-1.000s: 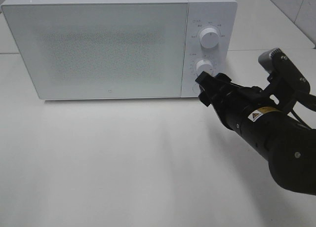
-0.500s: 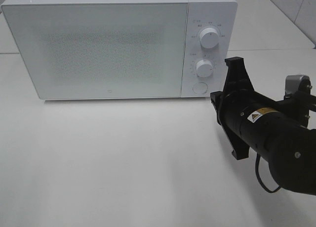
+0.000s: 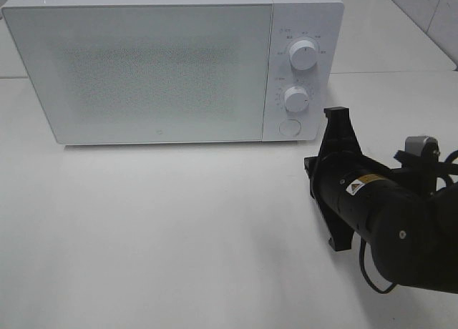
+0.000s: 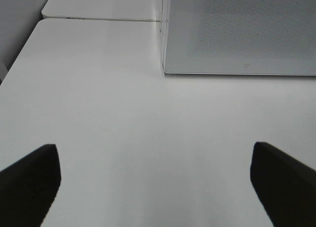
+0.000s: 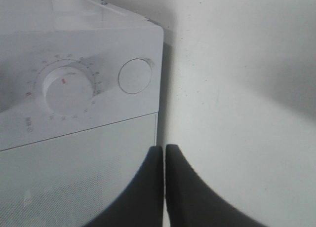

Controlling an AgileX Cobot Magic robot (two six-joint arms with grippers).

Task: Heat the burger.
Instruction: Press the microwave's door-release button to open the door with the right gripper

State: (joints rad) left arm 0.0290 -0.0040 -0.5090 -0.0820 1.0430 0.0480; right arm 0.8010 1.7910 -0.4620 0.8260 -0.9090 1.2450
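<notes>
The burger is out of view. A white microwave stands at the back of the table, its frosted door closed. My right gripper is shut with nothing between its fingers, a short way in front of the microwave's lower right corner. The right wrist view shows the lower knob and the round button just beyond the fingertips. In the high view the right arm lies at the right, pointing toward the control panel. My left gripper is open over bare table, facing the microwave's left front corner.
The control panel carries an upper knob, a lower knob and a round button. The white table spreads in front of the microwave. A tiled wall rises at the back right.
My right gripper has let go of the lower knob, closed its fingers and drawn back from the panel toward the front right. The left gripper has not moved.
</notes>
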